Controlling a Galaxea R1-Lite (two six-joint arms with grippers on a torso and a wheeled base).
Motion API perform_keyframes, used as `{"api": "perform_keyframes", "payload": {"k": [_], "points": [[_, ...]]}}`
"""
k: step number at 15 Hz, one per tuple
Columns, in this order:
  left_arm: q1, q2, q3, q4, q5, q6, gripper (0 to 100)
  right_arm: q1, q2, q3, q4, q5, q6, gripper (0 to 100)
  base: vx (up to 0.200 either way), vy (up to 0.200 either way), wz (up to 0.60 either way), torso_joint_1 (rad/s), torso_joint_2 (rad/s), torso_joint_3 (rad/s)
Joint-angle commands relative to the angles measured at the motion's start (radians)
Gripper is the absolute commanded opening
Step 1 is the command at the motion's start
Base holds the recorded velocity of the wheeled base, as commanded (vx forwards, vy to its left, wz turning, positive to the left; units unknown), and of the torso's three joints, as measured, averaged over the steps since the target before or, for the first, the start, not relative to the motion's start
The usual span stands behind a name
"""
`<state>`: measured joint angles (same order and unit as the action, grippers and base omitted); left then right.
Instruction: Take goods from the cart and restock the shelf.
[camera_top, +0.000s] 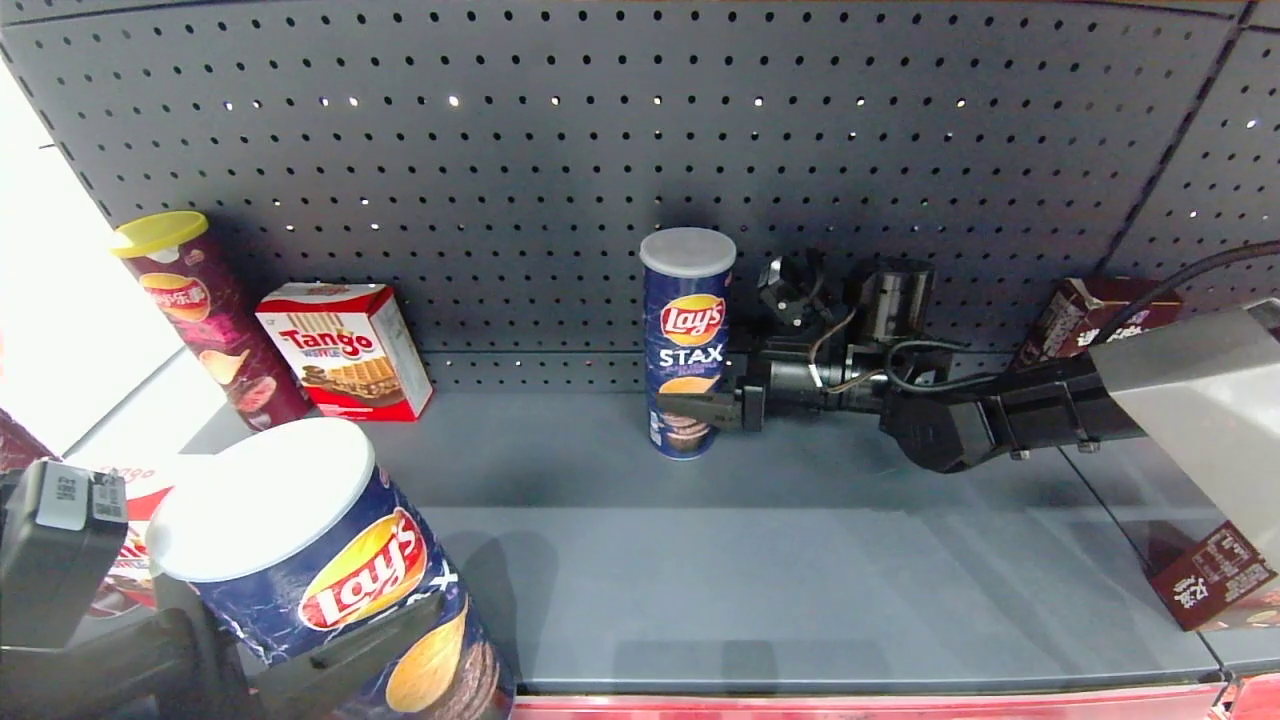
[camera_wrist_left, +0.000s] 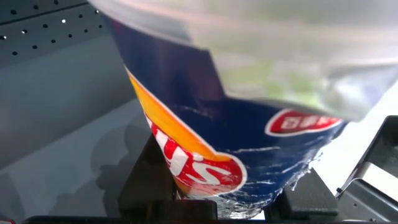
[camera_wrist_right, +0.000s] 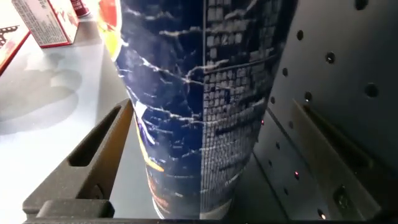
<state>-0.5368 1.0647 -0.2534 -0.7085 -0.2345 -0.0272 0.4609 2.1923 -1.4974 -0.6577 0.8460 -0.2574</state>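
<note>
Closest to me, well forward and to the left of the standing can (camera_top: 688, 340), the left gripper (camera_wrist_left: 227, 202) is closed on a second blue chip can, the held can (camera_top: 330, 570). Its jaws pinch the lower body, and the white lid tips to the left. This held can hangs off the front edge of the grey shelf (camera_top: 800, 580), clear of the board.

Forward and far to the right of the standing can, a dark red box (camera_top: 1210, 575) lies at the shelf's front corner.

The standing can itself is upright in the middle of the shelf, near the back, with its grey lid on top. The right gripper (camera_top: 690, 410) comes in from the right and sits around its lower half. It is not squeezing the can, just sitting loosely around it.

Off to the left of the standing can, a red and white wafer box (camera_top: 345, 350) stands at about the same depth. Just to the left of it is a maroon can (camera_top: 205, 310) with a yellow lid, which leans left. To the right, a brown carton (camera_top: 1090, 320) stands against the pegboard (camera_top: 500, 150) that rises right behind the standing can.
</note>
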Motion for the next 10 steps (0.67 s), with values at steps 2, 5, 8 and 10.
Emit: {"api": "perform_keyframes", "payload": {"k": [2,5,8,10], "points": [[0.0,0.001,-0.023,-0.003,0.0,0.0,0,0.005,0.021,-0.026,0.0,-0.001,0.001,100,0.0,0.0,0.0,0.0,0.0,0.0],[0.0,0.001,-0.024,-0.002,0.0,0.0,0,0.007,0.04,-0.038,-0.007,0.01,0.001,100,0.0,0.0,0.0,0.0,0.0,0.0],[0.001,0.001,-0.021,-0.002,0.0,0.0,0,0.007,0.035,-0.033,-0.01,0.007,0.003,0,0.0,0.0,0.0,0.0,0.0,0.0],[0.001,0.001,-0.017,-0.002,0.001,0.0,0,0.007,0.03,-0.032,-0.01,0.007,0.003,0,0.0,0.0,0.0,0.0,0.0,0.0]]}}
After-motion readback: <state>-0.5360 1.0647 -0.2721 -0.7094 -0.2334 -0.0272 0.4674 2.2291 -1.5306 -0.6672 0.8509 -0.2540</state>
